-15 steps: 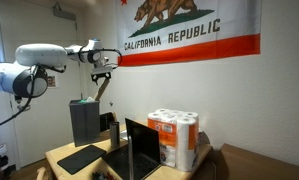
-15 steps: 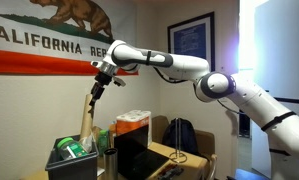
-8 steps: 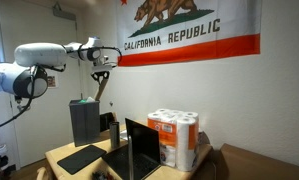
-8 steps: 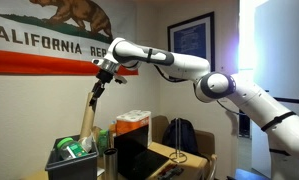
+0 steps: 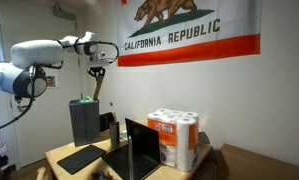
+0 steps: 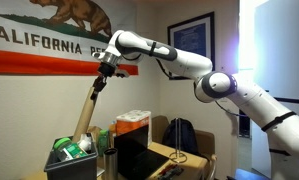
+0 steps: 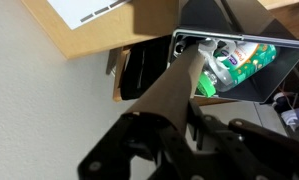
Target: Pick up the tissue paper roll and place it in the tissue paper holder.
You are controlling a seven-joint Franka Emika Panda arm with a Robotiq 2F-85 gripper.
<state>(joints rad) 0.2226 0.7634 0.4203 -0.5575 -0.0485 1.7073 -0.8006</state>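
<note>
The gripper (image 5: 98,62) hangs high above the table (image 5: 64,152), its fingers closed around the top end of the tissue paper roll (image 5: 93,85), a long, slim, tan tube that slants down from the grasp. In the wrist view the gripper (image 7: 174,118) shows as dark fingers on both sides of the roll (image 7: 184,80), which runs away from the camera toward the open mouth of the tissue paper holder (image 7: 229,20), a black upright bin. The roll's lower end sits at the holder's rim; whether it touches the rim or the contents cannot be told. Inside the holder lies a plastic bottle with a green label, also seen in an exterior view (image 6: 69,150). In both exterior views the roll (image 6: 92,105) leans, with its top under the gripper (image 6: 107,70) and its foot at the top of the holder (image 5: 84,122), which stands toward the left of the table. To the right of it in an exterior view stands a dark upright panel (image 5: 139,150), and farther right a plastic-wrapped pack of white rolls (image 5: 175,138) with orange print, well apart from the holder. The white arm (image 5: 34,55) reaches in from the left there. On the far wall hangs a California Republic flag (image 5: 189,35), and a framed picture (image 6: 192,40) shows in an exterior view.
</note>
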